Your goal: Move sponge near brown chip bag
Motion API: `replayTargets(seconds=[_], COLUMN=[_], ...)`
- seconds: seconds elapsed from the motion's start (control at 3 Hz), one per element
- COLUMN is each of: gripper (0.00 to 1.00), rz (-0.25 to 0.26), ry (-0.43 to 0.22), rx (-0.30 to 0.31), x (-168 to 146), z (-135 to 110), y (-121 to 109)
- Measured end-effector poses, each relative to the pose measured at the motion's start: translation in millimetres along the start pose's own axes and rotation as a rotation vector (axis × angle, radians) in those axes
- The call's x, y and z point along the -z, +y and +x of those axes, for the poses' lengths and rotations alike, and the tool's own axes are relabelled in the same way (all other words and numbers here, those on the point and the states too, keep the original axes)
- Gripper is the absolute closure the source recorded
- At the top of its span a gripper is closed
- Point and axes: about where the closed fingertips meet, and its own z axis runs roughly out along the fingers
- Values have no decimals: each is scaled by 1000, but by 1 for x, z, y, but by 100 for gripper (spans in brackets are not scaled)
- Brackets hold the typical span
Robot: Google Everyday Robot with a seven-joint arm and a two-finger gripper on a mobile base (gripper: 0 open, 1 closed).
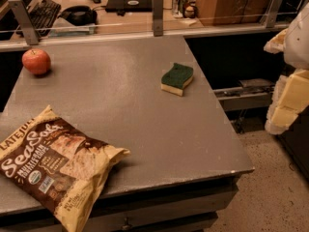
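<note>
The sponge (177, 78), dark green on top with a pale yellow layer below, lies flat on the grey table (120, 105) at its right middle. The brown chip bag (53, 166), with white "Sea Salt" script and tan-yellow edges, lies at the front left and hangs a little over the front edge. My gripper (286, 104), white and pale yellow, hangs at the right edge of the view. It is off the table, well to the right of the sponge, and holds nothing that I can see.
A red apple (36, 61) sits at the table's back left corner. A glass rail with metal posts (157, 13) runs behind the table, with a desk, keyboard and cans beyond. The floor (270, 187) lies to the right.
</note>
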Motion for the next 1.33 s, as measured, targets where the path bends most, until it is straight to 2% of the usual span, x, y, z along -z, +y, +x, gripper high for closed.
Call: replayTargets(seconds=[0.33,0.67,1.0,1.33], gripper=[0,0,0,0], rz=[8,-9,-42,-62], ry=[-7,-52,-116,-197], rx=[5,46,84,82], x=[1,-20,-54,-91], z=[-2,-13,-33,-59], y=[-1,-22,-60,-96])
